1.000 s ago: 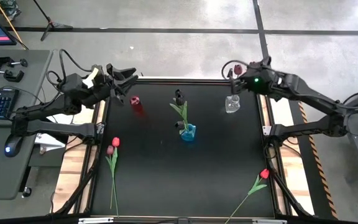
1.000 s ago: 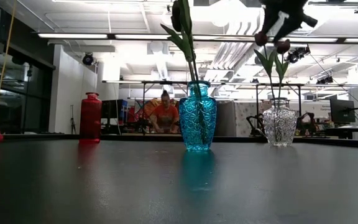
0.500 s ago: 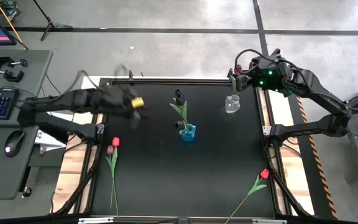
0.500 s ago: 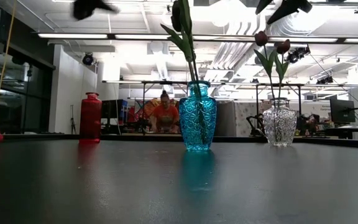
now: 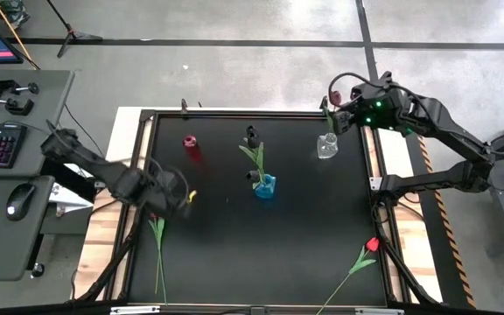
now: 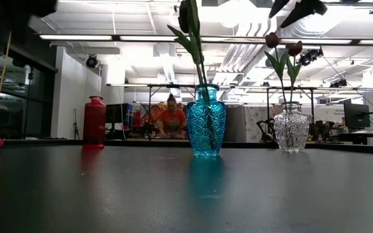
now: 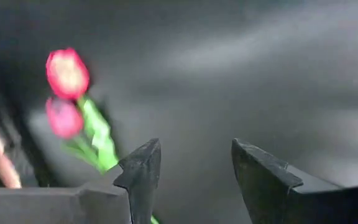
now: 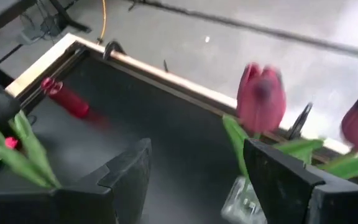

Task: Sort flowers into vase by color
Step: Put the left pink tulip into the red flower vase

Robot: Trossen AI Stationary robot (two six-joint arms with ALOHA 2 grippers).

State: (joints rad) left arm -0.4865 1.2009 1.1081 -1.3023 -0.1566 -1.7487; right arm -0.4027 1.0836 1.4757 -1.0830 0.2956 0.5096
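Two tulips, one bright red (image 7: pixel 67 71) and one darker pink-red (image 7: pixel 64 117), lie side by side on the black table at its left edge; their stems (image 5: pixel 158 249) run toward the near edge. My left gripper (image 5: pixel 171 189) (image 7: pixel 194 165) hangs open just above them, pointing down, with the heads off to one side of its fingers. My right gripper (image 5: pixel 335 109) (image 8: pixel 196 149) is open, high over the clear vase (image 5: pixel 326 146), which holds two maroon tulips (image 6: pixel 274 40) (image 8: pixel 261 99). A dark tulip (image 5: pixel 251 136) stands in the blue vase (image 5: pixel 264 185). Another red tulip (image 5: pixel 372 245) lies near right.
A red vase (image 5: pixel 190 144) stands at the far left of the table with nothing showing in it. The table's raised frame (image 5: pixel 143 157) runs close beside the left arm. A desk with keyboard and mouse (image 5: pixel 20 199) lies left of the table. A person (image 6: pixel 172 120) sits far behind.
My left gripper has swung from beside the red vase toward the near edge and down, tipping from about level to pointing down over the two tulips at the left. My right gripper is still close to the maroon tulip heads, which stay upright in the clear vase.
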